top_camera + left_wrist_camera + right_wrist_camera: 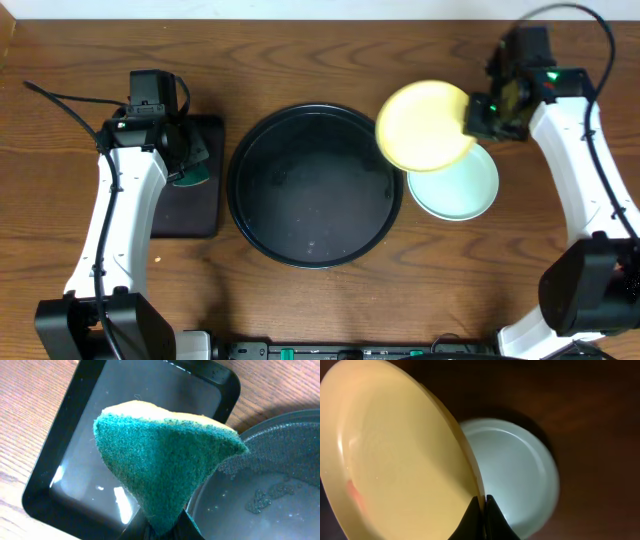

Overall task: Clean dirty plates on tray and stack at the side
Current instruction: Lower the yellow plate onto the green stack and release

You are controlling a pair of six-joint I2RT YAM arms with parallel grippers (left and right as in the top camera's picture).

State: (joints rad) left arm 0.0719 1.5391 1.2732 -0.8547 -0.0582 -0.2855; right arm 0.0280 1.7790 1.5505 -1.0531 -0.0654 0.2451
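My right gripper (478, 120) is shut on the rim of the pale yellow plate (425, 125) and holds it tilted in the air, between the round black tray (315, 185) and a light turquoise plate (458, 185) lying on the table. In the right wrist view the yellow plate (395, 455) fills the left, the turquoise plate (515, 475) lies below, and the fingers (482, 502) pinch the yellow rim. The tray holds no plates. My left gripper (185, 160) is shut on a green sponge (160, 465) over the rectangular tray.
A small rectangular black tray (190, 195) lies left of the round tray; it shows wet in the left wrist view (80, 460). The round tray's wet rim (260, 425) shows at that view's right. The table is brown wood.
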